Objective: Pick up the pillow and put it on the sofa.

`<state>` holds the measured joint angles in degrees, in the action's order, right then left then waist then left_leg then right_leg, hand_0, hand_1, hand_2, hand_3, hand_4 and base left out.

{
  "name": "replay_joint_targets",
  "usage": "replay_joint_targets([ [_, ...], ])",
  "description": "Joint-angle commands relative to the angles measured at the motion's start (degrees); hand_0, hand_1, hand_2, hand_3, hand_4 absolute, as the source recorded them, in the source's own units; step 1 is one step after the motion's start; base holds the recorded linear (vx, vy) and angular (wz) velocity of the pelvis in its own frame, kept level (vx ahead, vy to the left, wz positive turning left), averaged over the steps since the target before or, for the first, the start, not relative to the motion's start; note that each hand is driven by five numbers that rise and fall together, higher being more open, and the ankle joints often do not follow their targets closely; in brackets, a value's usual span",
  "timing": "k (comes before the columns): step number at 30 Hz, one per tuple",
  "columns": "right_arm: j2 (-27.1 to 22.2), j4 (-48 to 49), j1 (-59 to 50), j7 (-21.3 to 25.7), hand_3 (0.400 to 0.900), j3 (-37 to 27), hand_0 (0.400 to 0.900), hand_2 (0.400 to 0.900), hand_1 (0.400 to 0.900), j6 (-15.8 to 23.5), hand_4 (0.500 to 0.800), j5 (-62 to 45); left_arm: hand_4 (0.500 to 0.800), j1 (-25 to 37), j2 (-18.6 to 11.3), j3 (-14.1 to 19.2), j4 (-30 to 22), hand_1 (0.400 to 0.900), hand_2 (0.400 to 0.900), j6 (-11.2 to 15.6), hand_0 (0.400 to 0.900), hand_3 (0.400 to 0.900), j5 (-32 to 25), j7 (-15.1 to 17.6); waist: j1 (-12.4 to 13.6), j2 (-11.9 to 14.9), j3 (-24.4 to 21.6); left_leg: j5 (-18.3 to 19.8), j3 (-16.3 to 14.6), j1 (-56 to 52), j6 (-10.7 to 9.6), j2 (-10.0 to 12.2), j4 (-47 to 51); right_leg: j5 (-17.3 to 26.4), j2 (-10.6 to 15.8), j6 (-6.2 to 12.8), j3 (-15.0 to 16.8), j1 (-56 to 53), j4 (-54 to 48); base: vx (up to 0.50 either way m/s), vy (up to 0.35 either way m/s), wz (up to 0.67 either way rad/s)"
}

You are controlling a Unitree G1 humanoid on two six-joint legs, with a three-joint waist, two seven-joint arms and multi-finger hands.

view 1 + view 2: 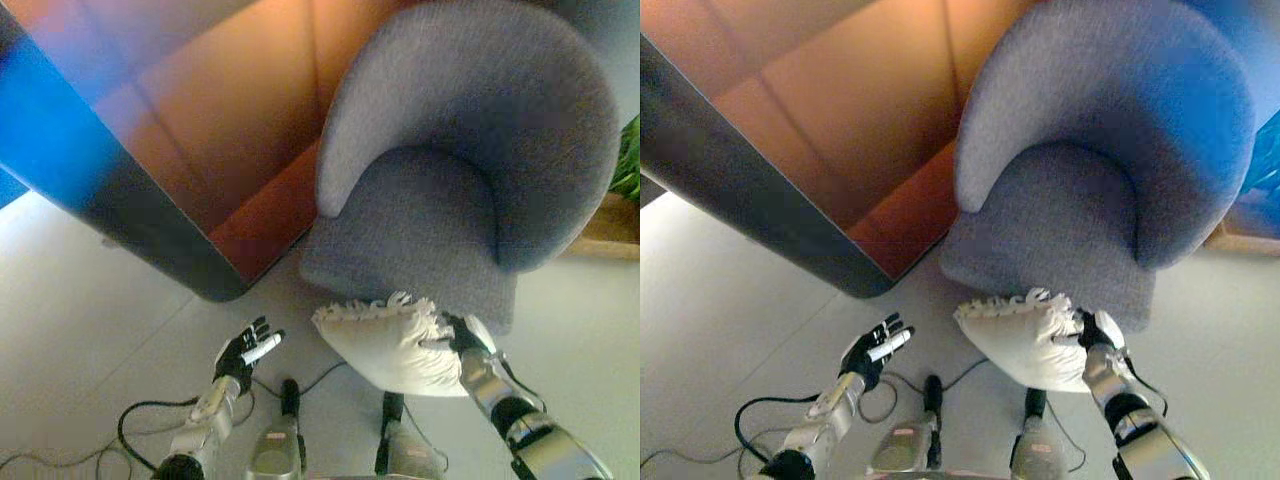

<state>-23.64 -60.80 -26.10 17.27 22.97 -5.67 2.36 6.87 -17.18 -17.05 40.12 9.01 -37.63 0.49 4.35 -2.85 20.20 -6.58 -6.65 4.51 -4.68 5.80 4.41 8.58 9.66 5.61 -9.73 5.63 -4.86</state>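
Nearest you: left hand (246, 352), over the pale floor (90, 330), fingers spread and relaxed, holding nothing. Beside it, well apart to the right: right hand (462, 337), fingers open at the right edge of the white pillow (385, 345). The pillow, fringed along its top edge, is just in front of the front edge of the grey armchair (450, 180), whose seat lies bare. Farther left: dark-framed orange panel (200, 130), standing beside the chair's left side.
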Motion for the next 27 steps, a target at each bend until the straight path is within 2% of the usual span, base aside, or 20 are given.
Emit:
replay_joint_targets([
  [1, -5.1, -1.3, -8.9, 4.0, 0.9, 2.9, 0.9, 0.9, 0.9, 0.5, 0.8, -1.8, 0.8, 6.2, -2.0, -2.4, -3.5, 0.9, 0.9, 6.1, 0.9, 0.9, -2.9, 0.5, 1.7, 0.8, 2.7, 4.2, 6.4, 4.1, -0.7, 0.5, -6.8, -2.1, 5.9, 5.12, 2.2, 4.3, 8.6, -0.09, 0.004, -0.01],
  [13, -7.7, -6.2, -16.9, 0.6, 0.9, 3.7, 0.9, 0.9, 0.9, -2.4, 0.8, -1.3, 0.8, 9.9, -2.5, -4.2, -5.1, 0.9, 0.9, 9.1, 0.9, 0.9, -4.7, 1.1, 2.1, -0.9, 7.5, 3.6, 7.0, 9.7, -0.6, -0.6, -9.5, -1.6, 6.3, 4.92, 1.9, 9.8, 11.0, -0.06, 0.003, 0.0],
  [17, -8.7, -7.3, -19.5, -0.7, 0.9, 4.4, 0.9, 0.9, 0.9, -3.4, 0.8, -1.7, 0.8, 11.3, -2.9, -4.9, -7.0, 0.9, 0.9, 10.3, 0.9, 0.9, -5.0, 1.7, 2.2, -1.4, 9.4, 3.3, 6.9, 11.8, -0.6, -0.8, -10.6, -1.5, 6.5, 4.85, 1.6, 11.9, 12.0, -0.04, -0.004, 0.03],
  [24, -9.4, -9.2, -23.0, -4.9, 0.9, 5.7, 0.9, 0.9, 0.9, -4.8, 0.8, -1.7, 0.8, 13.3, -3.9, -5.7, -10.5, 0.9, 0.9, 10.0, 0.9, 0.9, -5.8, 3.2, 2.4, -2.1, 9.6, 2.8, 7.3, 15.7, -0.3, -1.3, -11.1, -1.2, 6.1, 4.57, 1.8, 15.9, 13.0, -0.02, -0.012, 0.06],
  [27, -9.6, -9.7, -24.0, -6.4, 0.4, 6.0, 0.4, 0.4, 0.4, -5.3, 0.5, -1.2, 0.8, 14.1, -4.3, -5.6, -11.2, 0.9, 0.9, 9.4, 0.9, 0.9, -5.9, 3.6, 2.5, -2.0, 9.6, 2.7, 7.4, 16.5, -0.2, -1.5, -11.2, -1.1, 6.1, 4.62, 1.8, 16.8, 13.3, -0.02, -0.025, 0.06],
])
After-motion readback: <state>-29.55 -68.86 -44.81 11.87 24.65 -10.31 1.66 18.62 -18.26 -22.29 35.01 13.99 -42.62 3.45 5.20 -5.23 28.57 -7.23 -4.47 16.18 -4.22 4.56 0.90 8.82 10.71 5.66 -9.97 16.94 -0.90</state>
